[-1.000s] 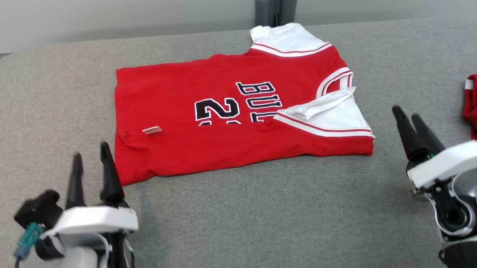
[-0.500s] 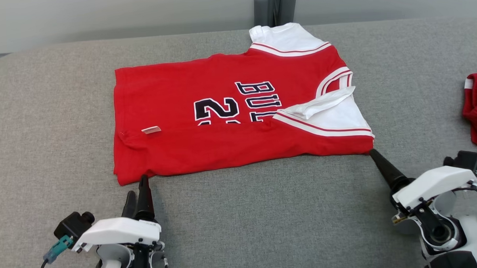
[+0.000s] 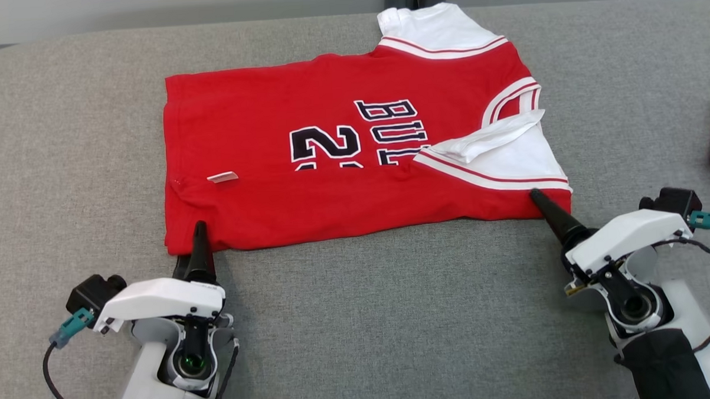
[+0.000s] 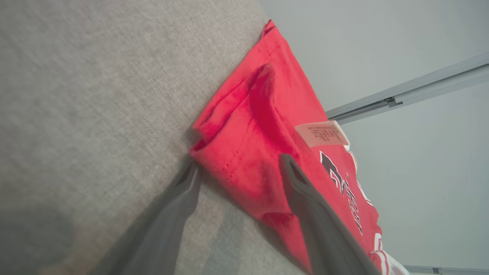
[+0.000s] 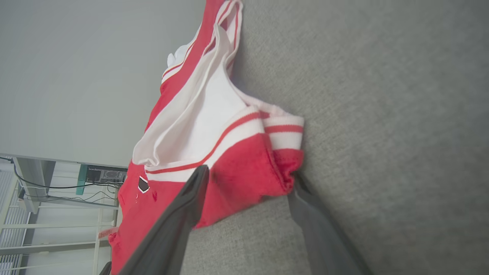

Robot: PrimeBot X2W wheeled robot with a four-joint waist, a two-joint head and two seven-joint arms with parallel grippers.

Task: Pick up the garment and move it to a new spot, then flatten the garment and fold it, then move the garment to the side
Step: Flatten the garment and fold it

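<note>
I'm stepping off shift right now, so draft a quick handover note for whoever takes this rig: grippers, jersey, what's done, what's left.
Left gripper: open, fingers straddling the jersey's near hem corner, not clamped.
Right gripper: open, straddling the near corner by the white sleeve.
Jersey: flat on the grey table, near long side folded over, cutting off the lettering.
Done: placed, flattened, apparently one fold.
Left: close both grips, finish folding, move it aside.

Bench [image 3: 394, 316] layout
Garment [image 3: 307, 189] lies mid-bench; left claw [image 3: 191, 243] at its near-left corner, right claw [image 3: 538, 198] at near-right.
</note>
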